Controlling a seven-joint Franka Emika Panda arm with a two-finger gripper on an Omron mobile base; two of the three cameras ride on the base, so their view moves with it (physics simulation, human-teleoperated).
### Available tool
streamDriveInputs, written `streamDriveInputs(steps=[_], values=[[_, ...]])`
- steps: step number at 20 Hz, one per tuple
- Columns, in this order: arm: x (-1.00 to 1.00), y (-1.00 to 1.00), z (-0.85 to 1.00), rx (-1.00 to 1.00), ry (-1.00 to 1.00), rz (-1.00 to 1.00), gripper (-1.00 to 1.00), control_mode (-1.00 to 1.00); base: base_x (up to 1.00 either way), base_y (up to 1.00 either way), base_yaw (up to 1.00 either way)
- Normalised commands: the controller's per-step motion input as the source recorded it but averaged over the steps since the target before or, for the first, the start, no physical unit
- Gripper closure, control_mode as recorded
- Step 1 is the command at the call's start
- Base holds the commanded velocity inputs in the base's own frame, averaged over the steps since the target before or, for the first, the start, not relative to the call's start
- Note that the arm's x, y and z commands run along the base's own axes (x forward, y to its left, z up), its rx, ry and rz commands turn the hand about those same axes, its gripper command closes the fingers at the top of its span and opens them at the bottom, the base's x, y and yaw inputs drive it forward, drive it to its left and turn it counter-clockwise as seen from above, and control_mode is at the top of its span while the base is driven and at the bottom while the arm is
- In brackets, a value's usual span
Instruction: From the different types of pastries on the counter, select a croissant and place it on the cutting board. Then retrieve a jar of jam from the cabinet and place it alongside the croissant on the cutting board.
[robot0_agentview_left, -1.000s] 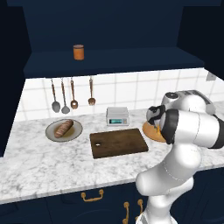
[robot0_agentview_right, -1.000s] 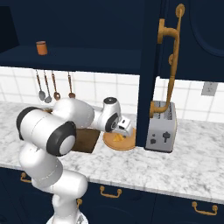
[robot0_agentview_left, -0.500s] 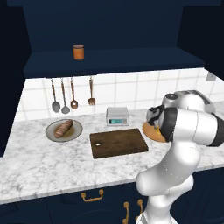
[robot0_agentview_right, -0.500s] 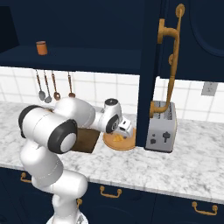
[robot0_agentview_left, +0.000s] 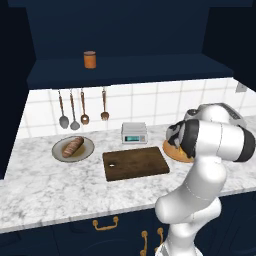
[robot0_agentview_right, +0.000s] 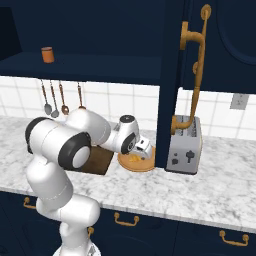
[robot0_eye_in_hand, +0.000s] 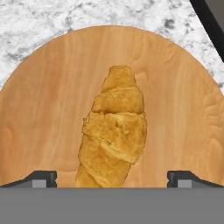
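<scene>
My gripper (robot0_eye_in_hand: 112, 178) hangs low over a round wooden plate (robot0_eye_in_hand: 39, 109), and my 2 fingertips (robot0_eye_in_hand: 39, 178) stand wide apart at the bottom corners of the hand view. The jaws are fully spread and hold nothing. The croissant (robot0_eye_in_hand: 113, 129) lies on the plate in the gap between them, touching neither finger.

The long axis of the croissant runs away from my jaws, almost at a right angle to the line that joins my fingertips, with a small lean to the right at the far end. Its narrow far tip points toward the far rim of the plate; its near end sits low between my fingertips, closer to the left one. On each side of the croissant there is bare wood.

Beyond the far rim of the plate I see the marbled counter (robot0_eye_in_hand: 52, 17). At the far right corner a dark edge crosses the view, close to the plate rim, so the room on that side is small.

In the right base view the plate (robot0_agentview_right: 145, 165) lies on the counter (robot0_agentview_right: 220, 180) just beside the open cabinet door (robot0_agentview_right: 169, 80) and near the toaster (robot0_agentview_right: 185, 147). In the left base view the cutting board (robot0_agentview_left: 135, 163) lies just beside the plate, with nothing on it. Farther on that side the brown loaf (robot0_agentview_left: 73, 146) rests on a grey plate (robot0_agentview_left: 59, 152). The jar of jam (robot0_agentview_left: 89, 59) stands upright on the cabinet shelf (robot0_agentview_left: 150, 67), well apart from my jaws and above the counter.
</scene>
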Motion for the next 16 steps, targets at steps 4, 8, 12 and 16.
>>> streamDriveInputs(steps=[4,8,12,16], values=[[0.04,0.00,-0.09,0.00,0.00,0.00,-1.00,-1.00,0.00,0.00,0.00],[0.03,-0.01,-0.10,0.00,0.00,0.00,-1.00,-1.00,0.00,0.00,0.00],[0.12,0.00,-0.06,0.00,0.00,0.00,-1.00,-1.00,0.00,0.00,0.00],[0.21,-0.04,-0.04,0.00,0.00,0.00,-1.00,-1.00,0.00,0.00,0.00]])
